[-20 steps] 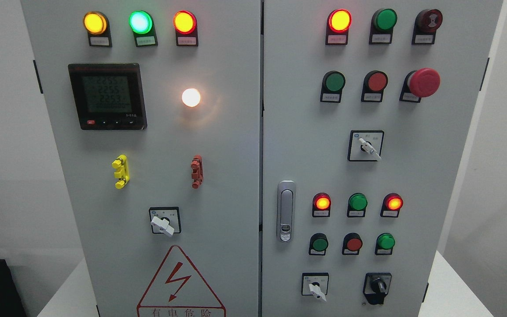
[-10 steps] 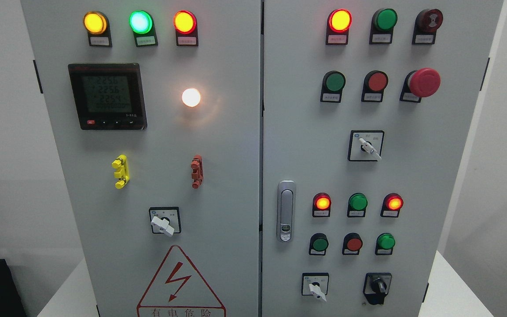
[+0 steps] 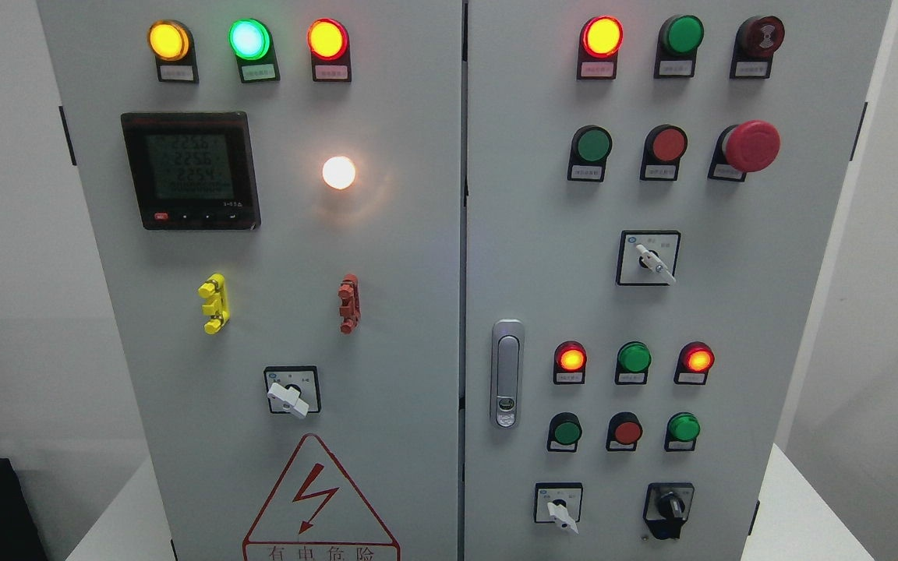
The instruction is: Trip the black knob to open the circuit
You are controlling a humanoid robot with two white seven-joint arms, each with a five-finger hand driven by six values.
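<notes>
One black knob [image 3: 669, 508] sits at btm right of the right cabinet door [image 3: 730, 312], beside a white selector switch [image 3: 559, 506]. No hand in view, so hand state can't be told.

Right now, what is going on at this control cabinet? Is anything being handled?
Nothing is being handled: neither robot hand shows in the head view. The camera faces a grey two-door electrical cabinet with several indicator lamps lit. The black rotary knob at the lower right of the right door is untouched, so the trip step has not begun. A white-handled selector switch sits just left of it.
</notes>
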